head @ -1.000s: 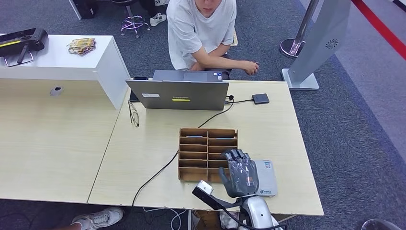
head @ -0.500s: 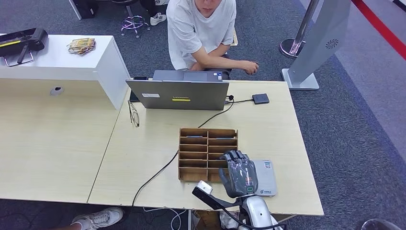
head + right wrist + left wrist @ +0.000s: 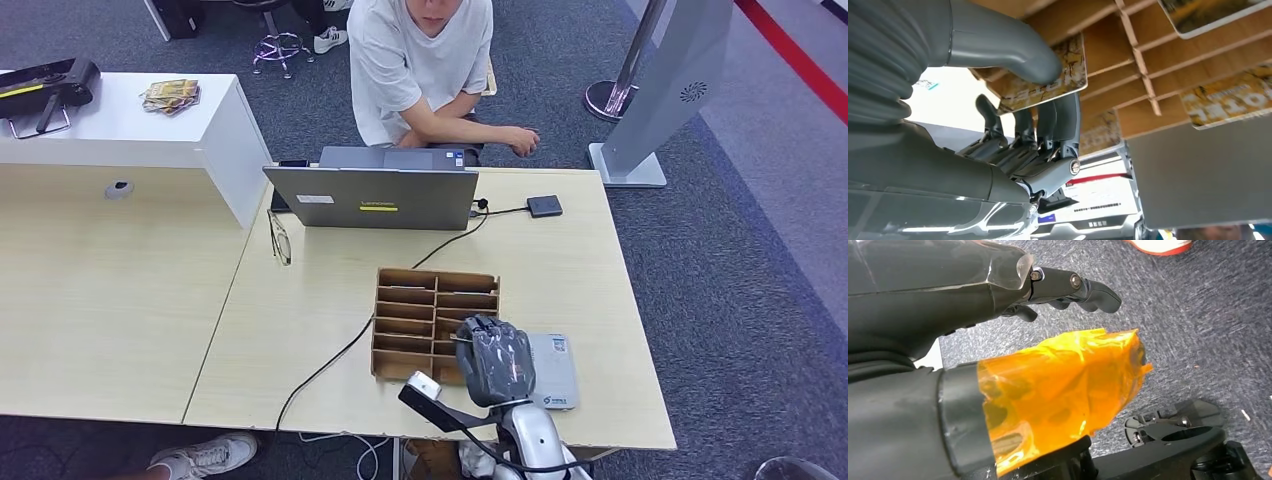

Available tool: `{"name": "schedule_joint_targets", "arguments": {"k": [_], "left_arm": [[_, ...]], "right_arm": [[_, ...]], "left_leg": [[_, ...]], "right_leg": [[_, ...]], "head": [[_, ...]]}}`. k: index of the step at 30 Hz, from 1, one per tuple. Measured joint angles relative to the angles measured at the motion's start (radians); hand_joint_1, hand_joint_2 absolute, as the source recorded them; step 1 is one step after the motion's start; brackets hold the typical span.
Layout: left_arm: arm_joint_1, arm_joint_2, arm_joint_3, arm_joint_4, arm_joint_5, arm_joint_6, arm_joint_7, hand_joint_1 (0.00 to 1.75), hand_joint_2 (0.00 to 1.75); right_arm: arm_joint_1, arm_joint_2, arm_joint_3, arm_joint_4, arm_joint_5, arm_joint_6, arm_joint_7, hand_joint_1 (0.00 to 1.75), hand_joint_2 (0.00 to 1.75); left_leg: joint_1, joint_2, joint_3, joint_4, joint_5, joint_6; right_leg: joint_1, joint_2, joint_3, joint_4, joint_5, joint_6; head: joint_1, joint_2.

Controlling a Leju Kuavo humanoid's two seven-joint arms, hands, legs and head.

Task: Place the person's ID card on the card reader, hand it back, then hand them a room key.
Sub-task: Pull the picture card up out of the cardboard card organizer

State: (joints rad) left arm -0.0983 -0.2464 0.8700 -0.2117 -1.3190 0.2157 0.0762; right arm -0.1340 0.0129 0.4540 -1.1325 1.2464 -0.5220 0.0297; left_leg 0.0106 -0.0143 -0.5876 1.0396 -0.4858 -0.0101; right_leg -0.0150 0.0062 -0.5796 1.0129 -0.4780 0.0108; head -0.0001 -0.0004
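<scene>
- The right robot hand (image 3: 1013, 125) pinches a room key (image 3: 1043, 80) between thumb and fingers, at a slot of the wooden key box (image 3: 435, 322), likely to hand over.
- The left robot hand (image 3: 998, 315) hangs down over the floor, holding nothing.

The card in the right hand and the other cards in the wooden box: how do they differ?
The right hand pinches one card between thumb and fingers, still partly in its slot; the other cards stand untouched in slots of the wooden box. The held card sits tilted; the others stand upright. All share brownish printed faces.
</scene>
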Motion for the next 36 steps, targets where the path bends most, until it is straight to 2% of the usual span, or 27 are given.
{"name": "schedule_joint_targets", "arguments": {"k": [2,11,25,36], "left_arm": [[-0.001,0.0,0.0,0.0,0.0,0.0,0.006,0.0,0.0],[-0.004,-0.001,-0.001,0.0,0.004,0.0,0.006,0.0,0.0],[-0.003,0.0,-0.001,0.0,0.019,0.002,-0.005,0.0,0.0],[-0.002,0.0,-0.001,0.0,0.04,0.016,-0.028,0.0,0.0]], "right_arm": [[-0.001,0.003,0.0,0.001,-0.002,-0.017,-0.008,1.74,1.75],[-0.001,0.02,0.0,-0.002,-0.001,-0.091,-0.039,1.75,1.75],[0.019,0.02,0.0,-0.09,-0.016,-0.111,-0.072,1.75,1.75],[0.063,0.02,0.003,-0.236,-0.126,-0.109,-0.13,1.75,1.75]], "left_leg": [[0.0,0.0,0.0,0.0,0.0,0.0],[0.0,0.0,0.0,0.0,0.0,0.0],[0.0,0.0,0.0,0.0,0.0,0.0],[0.0,0.0,0.0,0.0,0.0,0.0]], "right_leg": [[0.0,0.0,0.0,0.0,0.0,0.0],[0.0,0.0,0.0,0.0,0.0,0.0],[0.0,0.0,0.0,0.0,0.0,0.0],[0.0,0.0,0.0,0.0,0.0,0.0]], "head": [[0.0,0.0],[0.0,0.0],[0.0,0.0],[0.0,0.0]]}}
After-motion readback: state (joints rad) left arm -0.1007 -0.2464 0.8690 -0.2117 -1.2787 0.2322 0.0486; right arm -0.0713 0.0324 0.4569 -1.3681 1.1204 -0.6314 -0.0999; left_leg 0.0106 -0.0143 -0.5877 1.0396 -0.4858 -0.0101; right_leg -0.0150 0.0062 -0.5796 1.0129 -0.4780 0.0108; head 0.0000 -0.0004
